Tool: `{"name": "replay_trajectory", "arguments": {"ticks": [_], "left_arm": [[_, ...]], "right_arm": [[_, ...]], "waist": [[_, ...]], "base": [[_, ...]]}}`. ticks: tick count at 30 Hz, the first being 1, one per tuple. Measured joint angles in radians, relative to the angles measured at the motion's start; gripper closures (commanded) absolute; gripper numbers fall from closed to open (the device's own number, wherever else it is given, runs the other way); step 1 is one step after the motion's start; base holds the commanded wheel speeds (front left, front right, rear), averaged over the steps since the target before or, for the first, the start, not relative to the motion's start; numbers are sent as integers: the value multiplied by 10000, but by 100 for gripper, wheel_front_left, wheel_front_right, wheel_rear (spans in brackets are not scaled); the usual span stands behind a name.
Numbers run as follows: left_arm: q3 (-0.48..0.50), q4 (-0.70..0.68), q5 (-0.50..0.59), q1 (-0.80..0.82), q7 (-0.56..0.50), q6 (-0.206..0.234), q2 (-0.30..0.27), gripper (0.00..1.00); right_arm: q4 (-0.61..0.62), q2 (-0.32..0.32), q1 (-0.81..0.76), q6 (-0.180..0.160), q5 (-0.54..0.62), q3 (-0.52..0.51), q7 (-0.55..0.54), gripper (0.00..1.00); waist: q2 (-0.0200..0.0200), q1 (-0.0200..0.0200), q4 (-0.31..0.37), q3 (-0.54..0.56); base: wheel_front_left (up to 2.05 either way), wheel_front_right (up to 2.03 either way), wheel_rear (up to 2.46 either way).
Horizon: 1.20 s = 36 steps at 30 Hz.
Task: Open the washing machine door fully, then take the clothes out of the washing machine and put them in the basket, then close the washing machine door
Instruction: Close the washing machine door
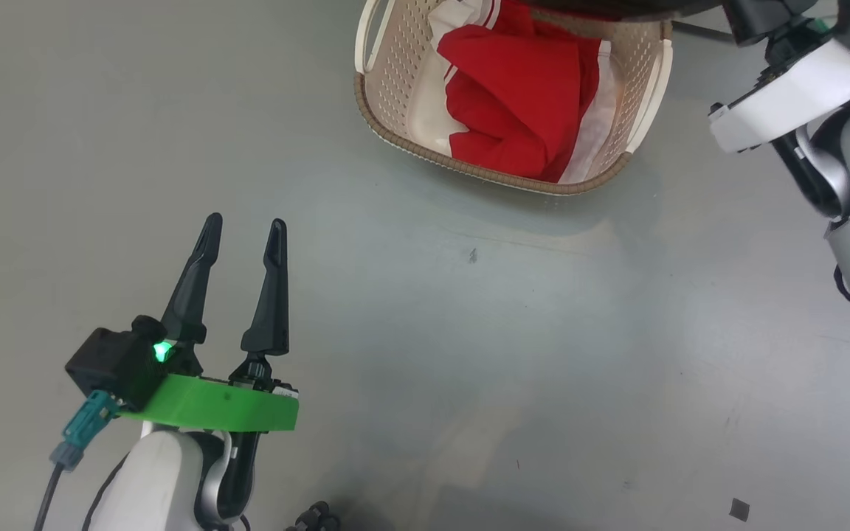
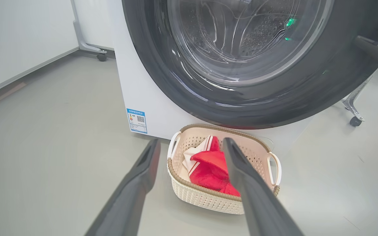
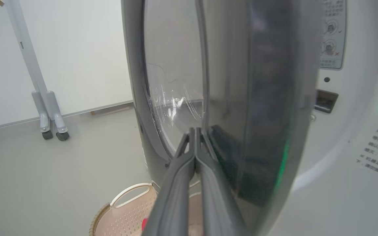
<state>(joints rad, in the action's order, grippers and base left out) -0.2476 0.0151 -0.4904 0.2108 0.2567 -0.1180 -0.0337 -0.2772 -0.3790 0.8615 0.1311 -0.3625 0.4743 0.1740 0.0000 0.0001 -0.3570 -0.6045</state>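
The clothes (image 1: 521,96) lie in the basket (image 1: 410,144), just ahead of the left pincer (image 1: 244,228), which hangs released over the floor (image 1: 469,369), its share seemingly done. The right pincer (image 3: 195,131) is clenched, tips at the door (image 3: 267,98) edge: a stiff wedge, likely for swinging it shut.

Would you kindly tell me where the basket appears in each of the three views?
Head view: the basket sits top centre.
Left wrist view: lower centre, under the door.
Right wrist view: bottom edge, partly behind the right end effector.
Shared landmark: red clothes inside it.
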Motion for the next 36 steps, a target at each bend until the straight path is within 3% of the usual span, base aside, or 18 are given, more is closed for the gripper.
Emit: {"name": "replay_trajectory", "arguments": {"ticks": [19,36], "left_arm": [[-713,-82,-569,662,0,90,58,0],[-807,-23,-849,825,0,297,84,0]], "right_arm": [[-809,-1191,2652,0,222,-253,-293,100],[-1785,-1198,3777,111,763,-148,-184,100]], "waist": [[0,1,-507,-1074],[0,1,-917,-1339]], "base": [[0,0,0],[0,0,0]]}}
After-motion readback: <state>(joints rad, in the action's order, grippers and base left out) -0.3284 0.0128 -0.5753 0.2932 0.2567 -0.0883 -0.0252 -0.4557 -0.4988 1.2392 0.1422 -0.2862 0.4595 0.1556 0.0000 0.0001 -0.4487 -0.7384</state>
